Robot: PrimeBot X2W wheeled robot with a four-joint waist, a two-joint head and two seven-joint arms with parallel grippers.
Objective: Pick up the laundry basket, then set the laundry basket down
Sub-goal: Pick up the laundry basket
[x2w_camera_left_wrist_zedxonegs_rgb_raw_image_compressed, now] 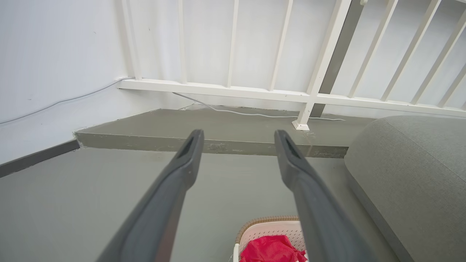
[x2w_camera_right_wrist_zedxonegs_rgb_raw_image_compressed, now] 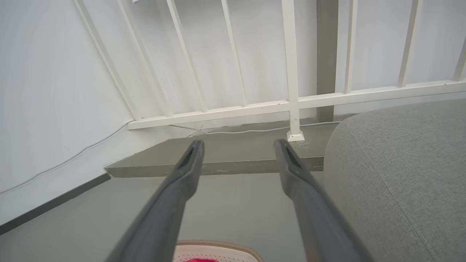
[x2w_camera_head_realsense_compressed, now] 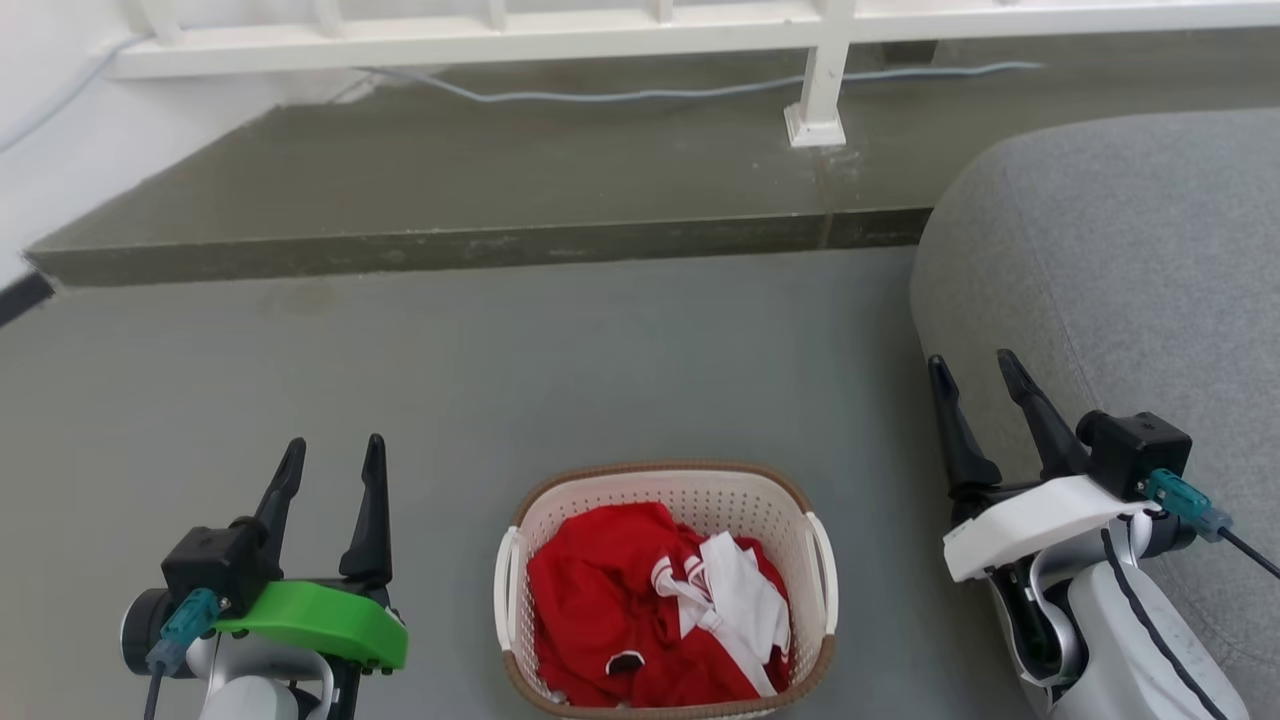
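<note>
- Grey floor point(x2w_camera_head_realsense_compressed: 600, 350) runs back to a low raised step point(x2w_camera_head_realsense_compressed: 480, 250). On the step stands a white railing point(x2w_camera_head_realsense_compressed: 640, 30) with one footed post point(x2w_camera_head_realsense_compressed: 820, 100), and a pale cable point(x2w_camera_head_realsense_compressed: 700, 92) trails along its base.
- Laundry basket point(x2w_camera_head_realsense_compressed: 690, 500) — stands upright on the floor at the near middle of the head view, its mouth facing up and its brown rim level.
- Axis: the two white side handles point(x2w_camera_head_realsense_compressed: 505, 590) sit on the basket's left and right flanks, so the handle-to-handle line runs parallel to the step's edge. Foreshortening hides whether this is the longer axis.
- Contents: a crumpled red garment point(x2w_camera_head_realsense_compressed: 600, 590) fills most of the basket, with a white piece point(x2w_camera_head_realsense_compressed: 740, 590) lying on it toward the right handle.
- Left gripper point(x2w_camera_head_realsense_compressed: 336, 443) — to the left of the basket and well apart from it. Its fingers are spread with a clear gap, pointing toward the step, and nothing is between them.
- Right gripper point(x2w_camera_head_realsense_compressed: 970, 360) — to the right of the basket, also apart from it. Its fingers are parted by a similar gap and are empty.
- Grey upholstered cushion point(x2w_camera_head_realsense_compressed: 1130, 250) lies right of the basket, behind the right gripper. Whether the two touch cannot be told.
</note>
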